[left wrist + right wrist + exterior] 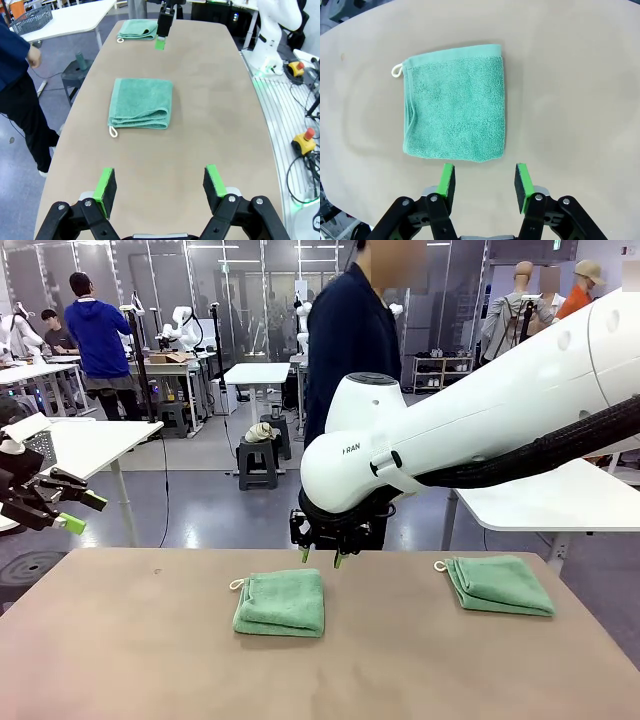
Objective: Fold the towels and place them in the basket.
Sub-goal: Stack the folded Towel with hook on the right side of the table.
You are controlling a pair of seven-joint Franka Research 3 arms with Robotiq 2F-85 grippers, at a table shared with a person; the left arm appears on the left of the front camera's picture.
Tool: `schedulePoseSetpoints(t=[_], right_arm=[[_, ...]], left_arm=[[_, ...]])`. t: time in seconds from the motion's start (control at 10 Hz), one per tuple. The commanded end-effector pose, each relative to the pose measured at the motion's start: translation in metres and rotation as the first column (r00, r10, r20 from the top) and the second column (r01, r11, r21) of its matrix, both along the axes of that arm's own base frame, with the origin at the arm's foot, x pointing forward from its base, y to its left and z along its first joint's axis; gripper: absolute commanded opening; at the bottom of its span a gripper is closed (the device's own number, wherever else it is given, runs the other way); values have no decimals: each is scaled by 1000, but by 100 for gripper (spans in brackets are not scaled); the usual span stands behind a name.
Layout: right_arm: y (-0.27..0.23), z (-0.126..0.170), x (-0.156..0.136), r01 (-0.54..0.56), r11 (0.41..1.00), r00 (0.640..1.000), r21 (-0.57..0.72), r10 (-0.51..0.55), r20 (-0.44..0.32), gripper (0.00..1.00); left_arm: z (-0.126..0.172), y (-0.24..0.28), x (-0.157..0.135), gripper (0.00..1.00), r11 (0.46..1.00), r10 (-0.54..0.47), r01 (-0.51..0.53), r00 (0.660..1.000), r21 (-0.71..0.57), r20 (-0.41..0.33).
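Note:
Two folded mint-green towels lie on the tan table (150, 660). One towel (280, 602) is at the middle and the other towel (498, 585) is at the right, each with a white loop at a corner. My right gripper (320, 558) hangs open well above the near edge of the middle towel (455, 107). In the right wrist view its fingers (484, 182) are empty. My left gripper (75, 512) is raised at the far left, open and empty (161, 186), looking along the table at the near towel (141, 102). The dark mesh basket (31, 20) sits on a white side table.
A person in dark blue (350, 340) stands at the far side of the table. White side tables (560, 502) flank the table on both sides. Cables and red stop buttons (309, 134) lie on the slatted platform by the robot's base. Bare tabletop surrounds both towels.

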State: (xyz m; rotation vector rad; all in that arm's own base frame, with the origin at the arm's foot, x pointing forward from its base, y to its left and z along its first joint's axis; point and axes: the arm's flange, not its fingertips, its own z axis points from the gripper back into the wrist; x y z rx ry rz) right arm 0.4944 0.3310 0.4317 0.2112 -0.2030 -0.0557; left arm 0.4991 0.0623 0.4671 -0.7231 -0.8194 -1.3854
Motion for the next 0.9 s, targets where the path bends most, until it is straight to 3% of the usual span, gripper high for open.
schedulePoseSetpoints(t=[0.0, 0.1, 0.2, 0.3, 0.8], right_arm=[[0, 0, 0, 0, 1000, 1000, 0, 0, 0, 61], [0, -9, 1, 28, 999, 999, -17, -28, 20, 61], [0, -19, 2, 50, 998, 999, -39, -49, 12, 76], [2, -30, 4, 63, 997, 998, -48, -63, 13, 81], [13, -89, 26, 99, 995, 995, -20, -99, -5, 81]], left_arm=[[1, -1, -2, 89, 1000, 1, -1, 1000, -4, 3], [1, -1, -2, 89, 1000, 1, -1, 1000, -4, 3], [1, -1, -2, 89, 1000, 1, -1, 1000, -4, 3], [1, -1, -2, 89, 1000, 1, -1, 1000, -4, 3], [1, -1, -2, 89, 1000, 1, -1, 1000, -4, 3]])
